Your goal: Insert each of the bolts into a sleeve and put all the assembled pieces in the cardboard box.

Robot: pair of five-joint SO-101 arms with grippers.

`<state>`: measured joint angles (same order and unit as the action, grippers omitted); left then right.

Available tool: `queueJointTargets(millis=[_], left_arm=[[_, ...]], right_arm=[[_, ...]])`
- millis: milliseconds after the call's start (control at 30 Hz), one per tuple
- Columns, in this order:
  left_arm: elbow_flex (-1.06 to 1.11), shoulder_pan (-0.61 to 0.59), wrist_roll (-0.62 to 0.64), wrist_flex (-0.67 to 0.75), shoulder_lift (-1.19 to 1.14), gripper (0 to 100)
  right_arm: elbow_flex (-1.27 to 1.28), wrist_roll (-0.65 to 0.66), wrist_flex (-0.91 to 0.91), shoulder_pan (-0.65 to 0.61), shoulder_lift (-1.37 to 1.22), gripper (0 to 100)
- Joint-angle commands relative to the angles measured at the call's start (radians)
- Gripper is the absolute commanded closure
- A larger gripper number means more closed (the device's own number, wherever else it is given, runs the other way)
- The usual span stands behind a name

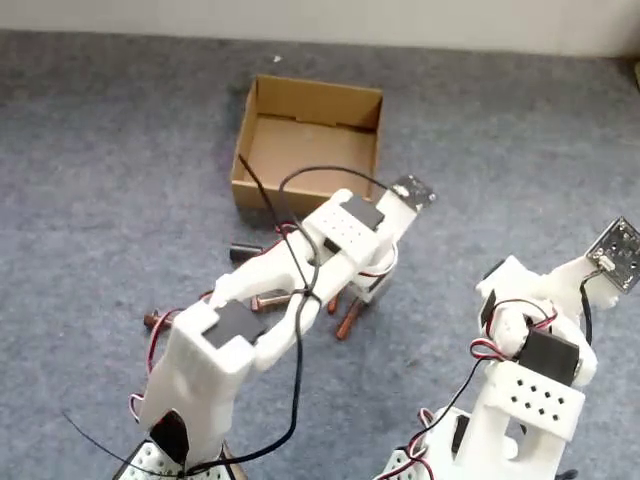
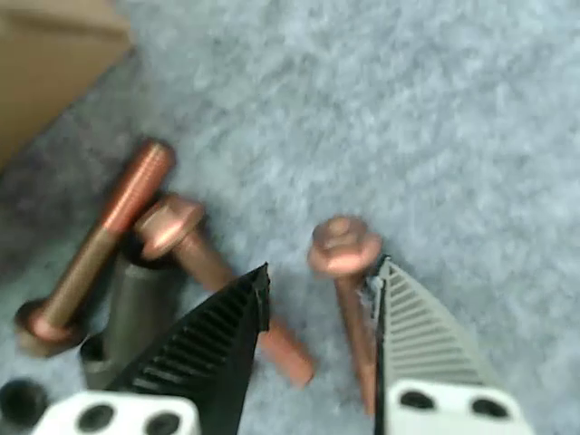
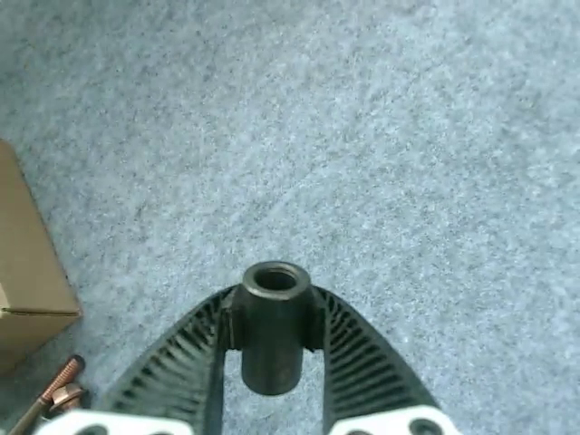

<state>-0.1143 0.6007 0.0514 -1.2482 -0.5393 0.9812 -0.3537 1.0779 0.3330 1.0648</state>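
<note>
Left hand (image 2: 322,272) was spread open low over the counter (image 2: 435,109), one copper bolt (image 2: 344,249) lying between its fingers, maybe touching the pale one, hard to say. Right hand (image 3: 274,304) was clamped on a dark sleeve (image 3: 270,349) above the counter. A second bolt (image 2: 95,245), a third bolt (image 2: 204,258) and another sleeve (image 2: 136,313) lay bunched just beside the left hand, near the cardboard box (image 1: 268,195).

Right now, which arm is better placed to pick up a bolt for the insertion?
Left. Its tool is open around one loose bolt on the carpet. The right tool is shut on a sleeve, so it cannot grasp.
</note>
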Motion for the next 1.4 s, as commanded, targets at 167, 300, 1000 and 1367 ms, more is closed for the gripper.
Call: queueJointTargets(millis=[167, 300, 1000, 1367], left_arm=[[-0.153, 0.035, 0.009, 0.006, -0.133, 92], [-0.179, 0.044, 0.008, -0.054, -0.116, 100], [-0.012, -0.012, -0.101, -0.356, 0.809, 100], [0.260, -0.303, -0.123, -0.210, 1.392, 100]], right_arm=[[-0.004, -0.002, -0.018, 0.007, 0.022, 99.2], [-0.004, 0.000, -0.018, 0.007, 0.022, 99.2], [-0.013, 0.000, -0.012, -0.303, 0.027, 99.2], [0.047, -0.005, -0.122, -0.777, 0.401, 99.3]])
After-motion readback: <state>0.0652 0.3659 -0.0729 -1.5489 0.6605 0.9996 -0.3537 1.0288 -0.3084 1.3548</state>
